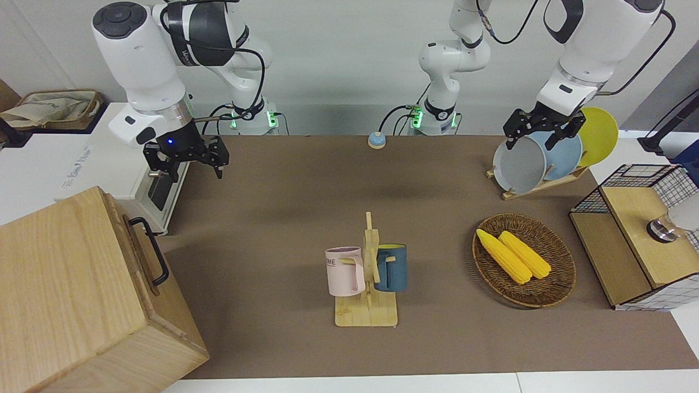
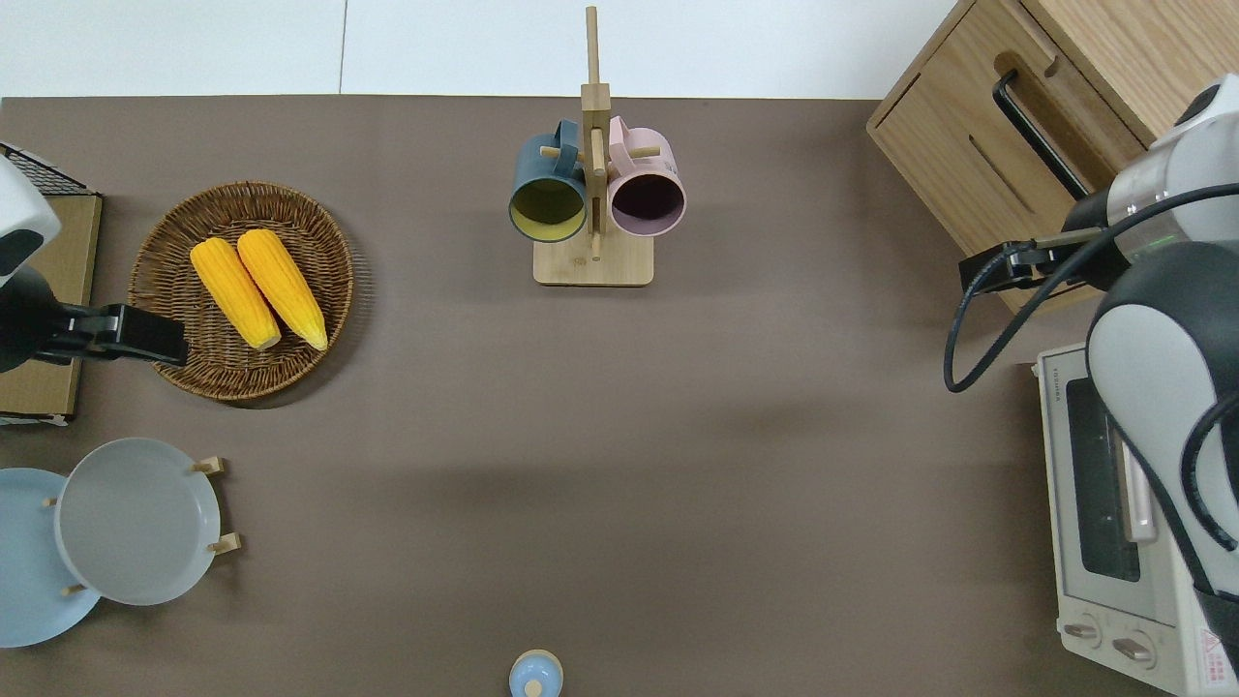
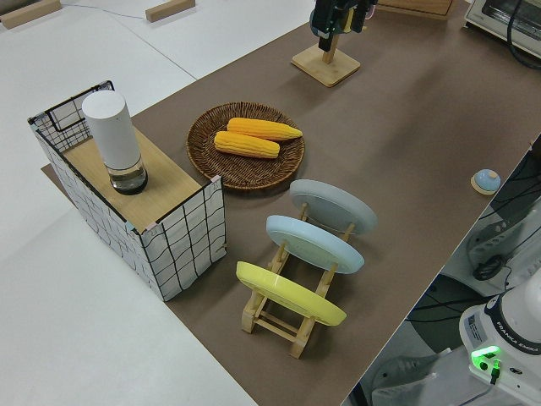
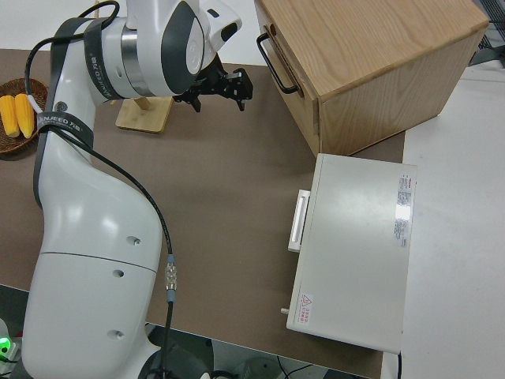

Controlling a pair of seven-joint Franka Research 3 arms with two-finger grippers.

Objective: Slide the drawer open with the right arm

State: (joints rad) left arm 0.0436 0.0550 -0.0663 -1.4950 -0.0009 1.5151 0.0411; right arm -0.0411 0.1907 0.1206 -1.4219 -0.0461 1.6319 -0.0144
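Note:
The big pale wooden cabinet [image 1: 65, 295] stands at the right arm's end of the table. Its light-wood drawer [image 2: 978, 145] with a black loop handle [image 2: 1041, 136] looks shut; the handle also shows in the front view [image 1: 150, 251] and the right side view [image 4: 276, 63]. My right gripper [image 1: 185, 161], with a blue wrist light, is open and empty. It hangs over the table [image 2: 987, 271] between the cabinet's near corner and the toaster oven, apart from the handle, and also shows in the right side view [image 4: 221, 88]. The left arm is parked, its gripper [image 1: 538, 134] open.
A white toaster oven [image 2: 1113, 523] stands beside the cabinet, nearer the robots. A mug rack [image 2: 592, 261] with two mugs stands mid-table. A basket [image 2: 174, 358] with two corn cobs, a plate rack [image 2: 135, 523] and a wire-mesh cabinet [image 1: 633, 234] are at the left arm's end.

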